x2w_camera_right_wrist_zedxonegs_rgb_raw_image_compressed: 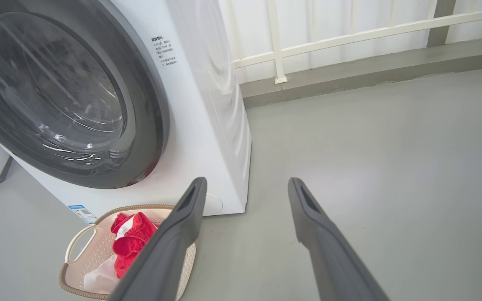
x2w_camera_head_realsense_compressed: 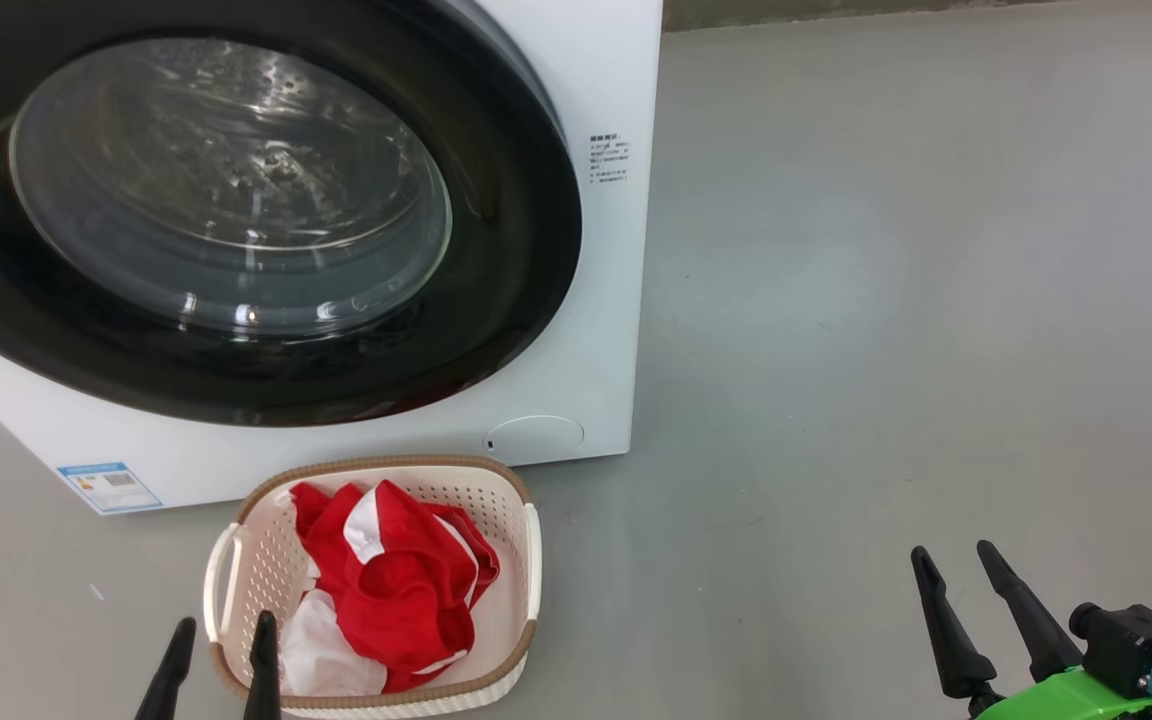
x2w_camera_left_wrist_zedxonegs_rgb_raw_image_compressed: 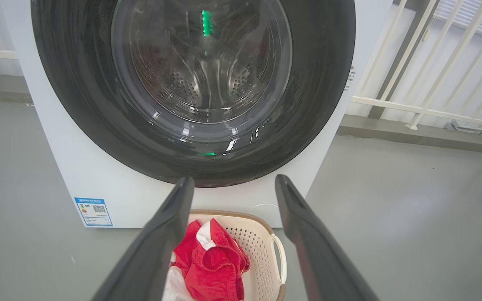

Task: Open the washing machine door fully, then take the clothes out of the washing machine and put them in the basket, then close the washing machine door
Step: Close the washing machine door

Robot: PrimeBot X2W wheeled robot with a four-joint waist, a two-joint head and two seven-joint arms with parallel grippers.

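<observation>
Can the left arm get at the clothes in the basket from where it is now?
Probably yes. The left end effector is open and empty by the near corner of the basket, and the clothes lie uncovered on top with nothing between.

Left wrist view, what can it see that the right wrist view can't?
Left wrist view: it looks straight at the door, so the holes in the drum show through the glass, beyond the open left gripper.
Right wrist view: it looks from an angle, so the machine shows its white side, beyond the open right gripper.
Both: the shut door, the basket holding red and white clothes, the blue label, the white railing and the grey floor.
</observation>
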